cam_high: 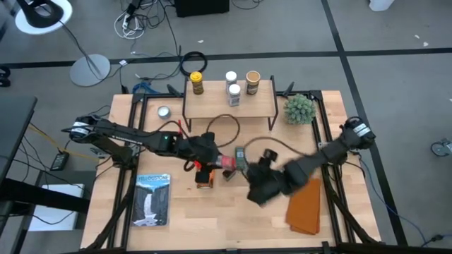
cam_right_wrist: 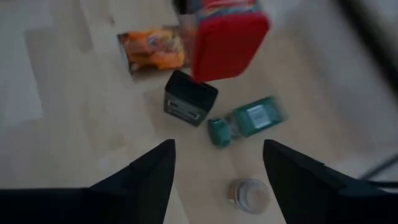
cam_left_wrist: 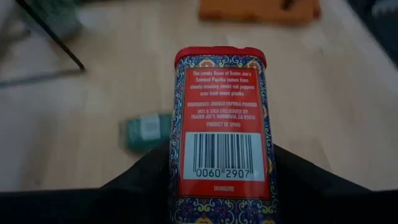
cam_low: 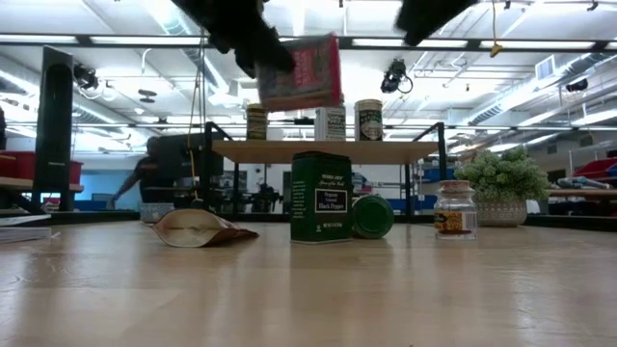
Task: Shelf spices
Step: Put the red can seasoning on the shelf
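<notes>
Right gripper point(cam_right_wrist: 217, 171) hangs above the table with fingers point(cam_right_wrist: 146, 174) spread and empty. Below lie an orange packet point(cam_right_wrist: 152, 50), a dark box point(cam_right_wrist: 189, 98), a green jar point(cam_right_wrist: 249, 119) on its side and a clear jar point(cam_right_wrist: 250, 194). A red tin point(cam_right_wrist: 229, 43) is raised above them.

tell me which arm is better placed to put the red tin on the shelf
Left. The left gripper is shut on the red tin, raised above the table. The right gripper hangs open and empty over the fallen green jar.

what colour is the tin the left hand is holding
Red, with a blue ornate pattern around the edges: the tin in the left hand shows best in the left wrist view.
</notes>
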You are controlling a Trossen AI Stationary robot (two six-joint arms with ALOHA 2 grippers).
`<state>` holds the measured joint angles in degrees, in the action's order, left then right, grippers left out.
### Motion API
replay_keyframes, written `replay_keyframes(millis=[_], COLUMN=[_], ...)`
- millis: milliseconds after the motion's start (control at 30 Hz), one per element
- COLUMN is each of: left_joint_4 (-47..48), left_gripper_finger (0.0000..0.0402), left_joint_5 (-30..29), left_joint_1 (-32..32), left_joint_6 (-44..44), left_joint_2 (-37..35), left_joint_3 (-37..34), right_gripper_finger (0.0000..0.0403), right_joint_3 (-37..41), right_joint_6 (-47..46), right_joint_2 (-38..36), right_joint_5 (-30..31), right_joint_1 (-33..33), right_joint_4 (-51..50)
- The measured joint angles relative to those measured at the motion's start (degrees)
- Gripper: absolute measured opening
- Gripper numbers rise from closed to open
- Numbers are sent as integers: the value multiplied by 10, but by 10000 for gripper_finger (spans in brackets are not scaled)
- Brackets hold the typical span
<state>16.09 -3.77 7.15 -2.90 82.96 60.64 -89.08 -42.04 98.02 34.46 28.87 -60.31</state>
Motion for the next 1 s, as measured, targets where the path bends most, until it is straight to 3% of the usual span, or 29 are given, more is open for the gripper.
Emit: replay_keyframes(millis=[167,333,467,567,600,767,1000], left_joint_4=[-116,-361,-563,-669,-693,-712,-702], left_gripper_finger=[203,202,202,202,202,203,205], left_joint_5=[10,57,73,81,84,86,73], left_joint_1=[-24,-35,-34,-35,-35,-34,-34], left_joint_6=[17,36,52,73,79,91,91], left_joint_2=[-35,-45,-46,-46,-46,-45,-38], left_joint_3=[-63,-139,-191,-219,-226,-236,-236], right_gripper_finger=[233,226,221,216,215,203,191], right_joint_3=[0,23,101,189,217,293,270], right_joint_6=[-154,-276,-365,-476,-526,-747,-650], right_joint_2=[0,1,2,2,2,3,3], right_joint_5=[132,261,395,530,549,540,534], right_joint_1=[105,173,200,215,216,166,84], right_joint_4=[-59,-57,-7,40,44,82,113])
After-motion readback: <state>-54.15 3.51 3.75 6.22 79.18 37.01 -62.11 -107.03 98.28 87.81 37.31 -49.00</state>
